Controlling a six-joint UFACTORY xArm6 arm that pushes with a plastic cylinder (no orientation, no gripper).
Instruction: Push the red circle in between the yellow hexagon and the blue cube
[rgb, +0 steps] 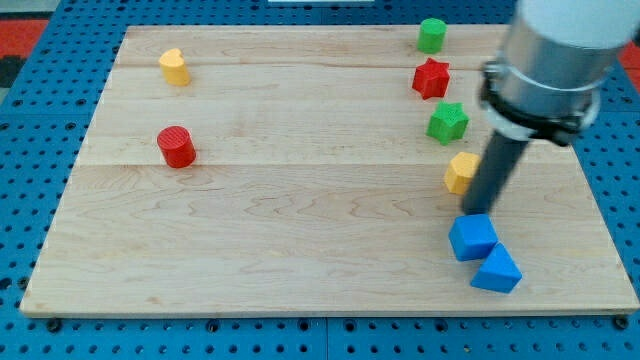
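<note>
Task barely begun: red circle (176, 146) sits far at view's left, well apart from yellow hexagon (461, 172) and blue cube (472, 237). My tip (481, 213), bare rod tool holding nothing, between those two; whole push remains.

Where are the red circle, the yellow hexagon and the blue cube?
red circle (176, 146): camera view, on its top face.
yellow hexagon (461, 171): camera view, on its visible left part, beside the rod.
blue cube (472, 236): camera view, on its top face.

One camera only, looking down at a slant on my wooden board (300, 230), close enough that my arm is filling the view's top right.
</note>
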